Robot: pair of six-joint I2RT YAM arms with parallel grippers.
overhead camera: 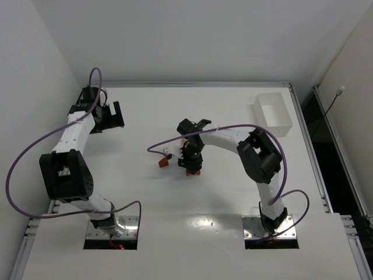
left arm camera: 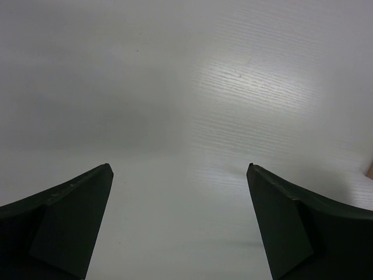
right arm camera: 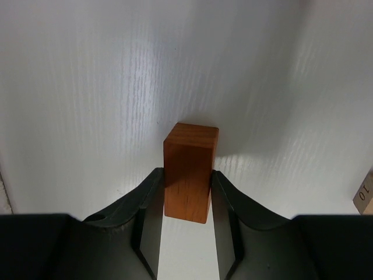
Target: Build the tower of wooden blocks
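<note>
Slippage threatens: right gripper [right arm camera: 186, 173] pinches a reddish-brown wooden block [right arm camera: 191, 146] by one end (left gripper [left arm camera: 179, 169] gapes empty). It could pivot.

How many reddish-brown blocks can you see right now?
2: one block clamped in the right gripper, another block on the table left of it. More may hide under the arm.

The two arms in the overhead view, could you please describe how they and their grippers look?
The left arm and right arm have white links with bulky black joints. A purple cable loops along each. The left gripper and right gripper have matte black, wedge-shaped fingers. A small green light glows on the right wrist.
</note>
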